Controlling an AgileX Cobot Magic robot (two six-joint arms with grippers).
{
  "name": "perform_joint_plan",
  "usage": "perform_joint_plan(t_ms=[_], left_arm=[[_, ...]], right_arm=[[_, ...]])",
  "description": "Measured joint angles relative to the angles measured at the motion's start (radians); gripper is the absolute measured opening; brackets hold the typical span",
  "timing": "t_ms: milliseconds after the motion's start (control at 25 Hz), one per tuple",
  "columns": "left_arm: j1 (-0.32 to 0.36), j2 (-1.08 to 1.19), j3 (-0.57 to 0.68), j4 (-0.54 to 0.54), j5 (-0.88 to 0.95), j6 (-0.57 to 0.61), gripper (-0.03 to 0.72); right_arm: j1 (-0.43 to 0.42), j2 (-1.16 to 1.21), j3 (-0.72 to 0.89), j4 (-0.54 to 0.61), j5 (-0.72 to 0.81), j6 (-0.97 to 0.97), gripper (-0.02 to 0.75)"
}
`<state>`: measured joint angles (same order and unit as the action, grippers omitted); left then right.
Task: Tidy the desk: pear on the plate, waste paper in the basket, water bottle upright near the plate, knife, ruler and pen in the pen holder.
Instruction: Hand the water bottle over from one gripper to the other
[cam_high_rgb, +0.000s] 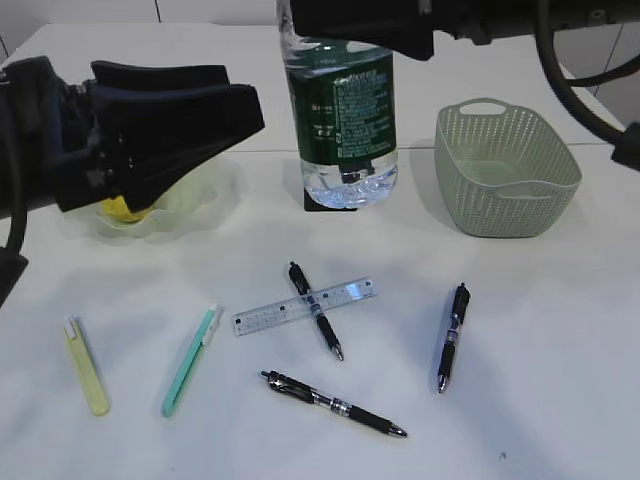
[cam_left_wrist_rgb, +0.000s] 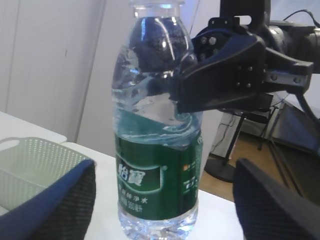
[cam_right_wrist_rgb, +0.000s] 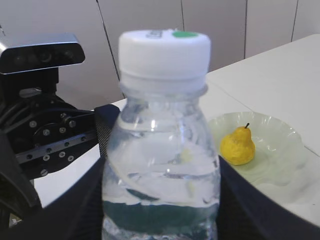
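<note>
The water bottle (cam_high_rgb: 340, 110) is held upright above mid desk, between the plate (cam_high_rgb: 215, 185) and the basket (cam_high_rgb: 505, 170). My right gripper (cam_right_wrist_rgb: 160, 200) is shut on the bottle's upper body, and the fingers (cam_left_wrist_rgb: 220, 75) press its clear wall. My left gripper (cam_left_wrist_rgb: 162, 195) is open, just short of the bottle's green label (cam_left_wrist_rgb: 155, 185). The pear (cam_right_wrist_rgb: 237, 146) lies on the plate (cam_right_wrist_rgb: 270, 150). The pen holder (cam_high_rgb: 318, 198) peeks out behind the bottle's base. The ruler (cam_high_rgb: 305, 305) lies across a pen (cam_high_rgb: 316, 310). The waste paper is out of view.
Two more pens (cam_high_rgb: 335, 403) (cam_high_rgb: 452, 335) lie at the front of the desk (cam_high_rgb: 560, 400). A green knife (cam_high_rgb: 190, 362) and a yellow knife (cam_high_rgb: 87, 367) lie front left. My left gripper (cam_high_rgb: 235, 125) hangs in front of the plate.
</note>
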<state>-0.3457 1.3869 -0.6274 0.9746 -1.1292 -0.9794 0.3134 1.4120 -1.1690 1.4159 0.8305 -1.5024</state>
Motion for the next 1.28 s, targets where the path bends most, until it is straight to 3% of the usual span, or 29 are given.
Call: perform_joint_plan(t_ms=[560,1040,1280], left_arm=[[-0.030,0.107,-0.139,0.118,-0.033,-0.171,0.633],[-0.030,0.154,-0.173,0.124,-0.033,-0.196,0.634],[-0.071,0.170,-0.210,0.140,-0.033,-0.196,0.634]], right_arm=[[0.000,0.000,0.000,0.027,0.040,-0.078,0.405],[0.000,0.000,0.000,0.037,0.081,-0.093,0.405],[0.000,0.000,0.000,0.037,0.094,-0.096,0.405]])
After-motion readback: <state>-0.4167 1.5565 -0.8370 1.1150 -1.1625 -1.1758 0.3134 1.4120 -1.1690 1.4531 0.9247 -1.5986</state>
